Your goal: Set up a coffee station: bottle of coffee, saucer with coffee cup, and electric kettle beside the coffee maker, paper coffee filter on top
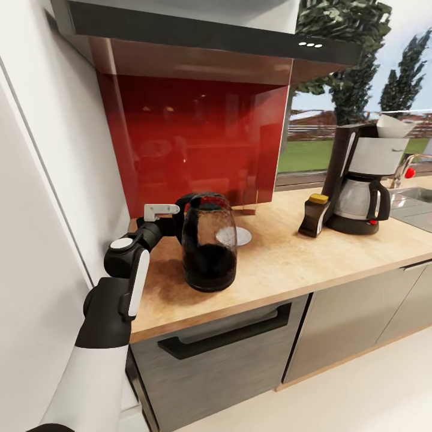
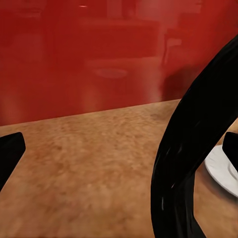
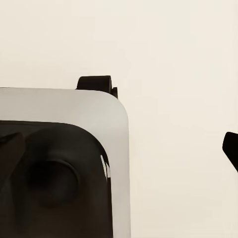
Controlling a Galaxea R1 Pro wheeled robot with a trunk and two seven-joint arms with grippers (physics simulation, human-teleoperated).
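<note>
The dark glass electric kettle [image 1: 209,246] stands on the wooden countertop [image 1: 282,258] at its left end. My left gripper [image 1: 178,217] is open at the kettle's black handle [image 2: 198,148], which curves between the spread fingers [image 2: 10,153], closer to one of them. A white saucer [image 1: 242,236] lies just behind the kettle, also in the left wrist view [image 2: 223,171]. Further right the coffee maker [image 1: 360,180] carries a white paper filter [image 1: 393,126] on top, with the coffee bottle [image 1: 315,215] beside it. My right gripper [image 3: 119,153] hangs open above the pale floor.
A red glass backsplash [image 1: 198,138] and a range hood [image 1: 198,30] close in the kettle's corner, with a white wall panel [image 1: 42,180] to the left. A steel sink [image 1: 414,204] and tap lie past the coffee maker. Drawers [image 1: 228,354] front the counter. My own base [image 3: 59,163] shows below the right gripper.
</note>
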